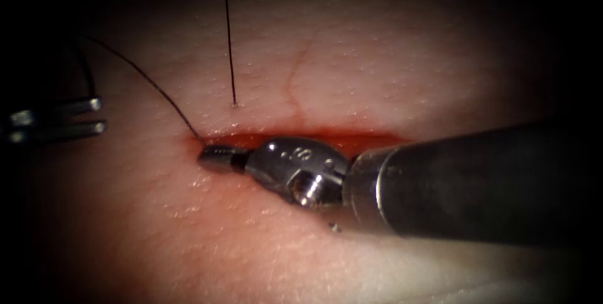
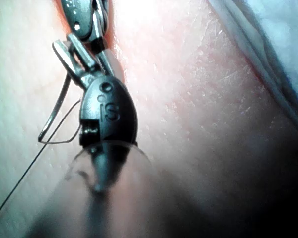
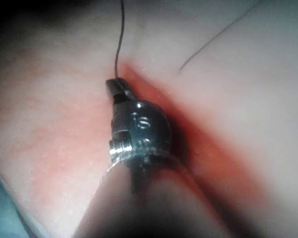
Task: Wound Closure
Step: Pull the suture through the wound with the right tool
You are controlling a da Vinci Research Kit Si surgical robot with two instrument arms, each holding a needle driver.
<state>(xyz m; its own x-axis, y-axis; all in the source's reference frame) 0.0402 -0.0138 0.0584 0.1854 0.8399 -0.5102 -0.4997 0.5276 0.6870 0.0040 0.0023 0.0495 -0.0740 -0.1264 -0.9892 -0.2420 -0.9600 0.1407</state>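
Needle [image 2: 54, 111] is free of the tissue [image 1: 377, 59], well left of the cut [image 1: 370, 141]. My left end effector [image 1: 97, 117] is pinching it near the end away from the thread [image 1: 151, 84], and the curve hangs clear of the skin. That thread runs from the needle's tail to the cut's left end. A second strand [image 1: 229, 40] rises from a puncture just above the cut. My right end effector [image 1: 213, 156] lies along the cut with its jaws pressed together and its tip beside the thread's entry. I can't tell if it grips the thread. Red fluid [image 1: 314, 135] lines the cut.
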